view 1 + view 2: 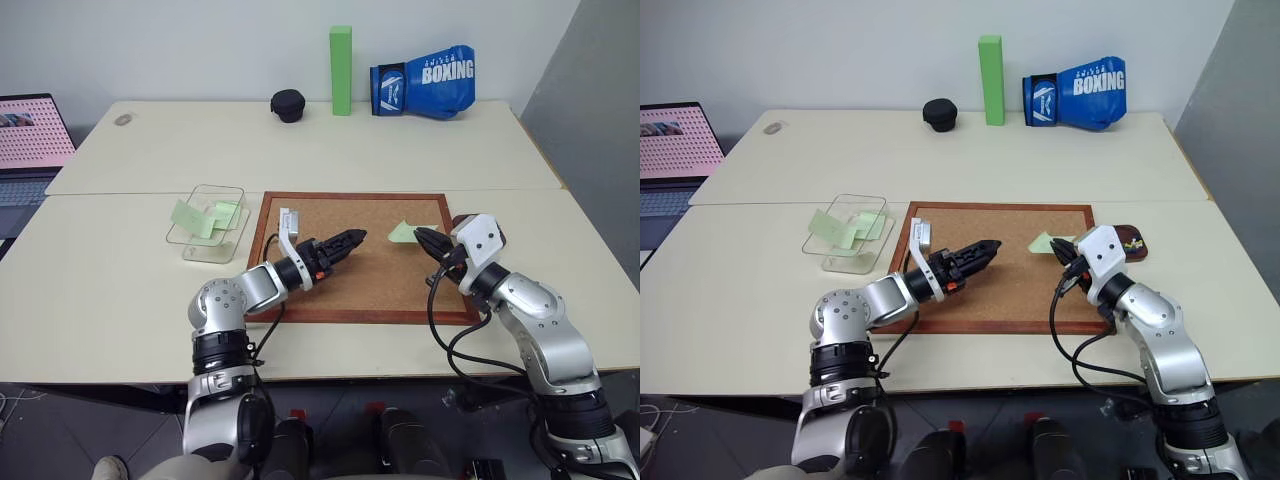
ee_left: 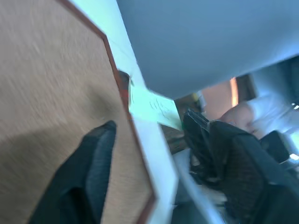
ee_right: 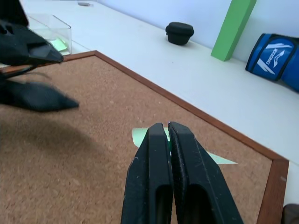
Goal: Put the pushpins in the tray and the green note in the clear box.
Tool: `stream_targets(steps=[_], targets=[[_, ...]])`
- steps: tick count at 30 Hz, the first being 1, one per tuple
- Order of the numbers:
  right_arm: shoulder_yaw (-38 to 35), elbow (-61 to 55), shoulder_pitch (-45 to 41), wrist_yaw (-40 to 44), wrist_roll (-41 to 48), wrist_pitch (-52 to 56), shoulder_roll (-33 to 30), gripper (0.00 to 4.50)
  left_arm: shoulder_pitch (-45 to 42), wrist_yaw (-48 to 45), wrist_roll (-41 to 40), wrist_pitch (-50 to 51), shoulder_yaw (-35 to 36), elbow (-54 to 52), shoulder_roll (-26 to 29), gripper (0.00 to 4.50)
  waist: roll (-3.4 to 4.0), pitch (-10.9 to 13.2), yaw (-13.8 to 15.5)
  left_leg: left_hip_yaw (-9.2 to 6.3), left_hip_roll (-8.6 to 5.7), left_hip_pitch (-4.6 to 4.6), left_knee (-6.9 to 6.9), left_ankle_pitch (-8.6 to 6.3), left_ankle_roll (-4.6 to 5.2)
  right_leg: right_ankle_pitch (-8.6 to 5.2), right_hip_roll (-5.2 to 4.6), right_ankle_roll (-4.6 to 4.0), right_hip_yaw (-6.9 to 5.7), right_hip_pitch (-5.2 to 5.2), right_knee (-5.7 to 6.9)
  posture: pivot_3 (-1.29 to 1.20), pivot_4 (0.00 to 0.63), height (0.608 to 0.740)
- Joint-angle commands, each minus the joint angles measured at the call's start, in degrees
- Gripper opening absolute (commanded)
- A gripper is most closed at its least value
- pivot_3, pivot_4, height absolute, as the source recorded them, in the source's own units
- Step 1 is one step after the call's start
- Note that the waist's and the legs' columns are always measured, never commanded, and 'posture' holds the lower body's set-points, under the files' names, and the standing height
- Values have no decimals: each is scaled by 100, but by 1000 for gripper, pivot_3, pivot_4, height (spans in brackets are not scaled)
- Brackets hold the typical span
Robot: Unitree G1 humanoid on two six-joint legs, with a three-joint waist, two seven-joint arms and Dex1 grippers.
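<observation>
The corkboard [image 1: 350, 255] is rough, matt cork in a smooth reddish wood frame. Left of it the clear box [image 1: 208, 223] is glossy transparent plastic holding thin paper slips. The table [image 1: 100, 290] is smooth and matt; the far boxing glove [image 1: 425, 82] looks shiny.

The tray [image 1: 1132, 243] sits half hidden behind the right gripper [image 1: 1060, 247] — the pushpins [image 1: 1129, 241] in it are coloured specks too small to count. That gripper's closed fingers [image 3: 161, 158] cover the middle of the green note [image 3: 140, 135]. The left wrist view is smeared — the corkboard [image 2: 51, 88] blurs.

Corkboard [image 1: 350, 260], boxing glove [image 1: 425, 82], green block [image 1: 341, 70], laptop [image 1: 30, 140]
</observation>
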Motion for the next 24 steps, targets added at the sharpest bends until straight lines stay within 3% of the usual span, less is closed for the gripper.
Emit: stream_targets(steps=[1, 10, 24], targets=[[-59, -357, -138, -39, 56, -65, 42, 0, -136, 1058, -840, 439, 690, 22, -604, 3495, -2, 1, 0, 0, 1, 0, -1, 0, 0, 0, 0, 0, 0, 0, 0, 0, 150, 740], [161, -789, -47, -101, 139, 184, 305, 0, -256, 2429, -2114, -60, 908, 235, -1229, 3495, -5, 3, -1, 1, 1, 4, -1, 6, -13, 0, 1, 0, 2, 0, 2, 0, 150, 740], [494, -1198, 39, -63, 373, 472, 647, 0, -69, 2860, -3503, -425, -13, 373, -880, 3495, -6, 3, 38, -2, -4, -2, -2, 8, -17, 0, -1, 0, 1, 0, -3, 0, 150, 740]])
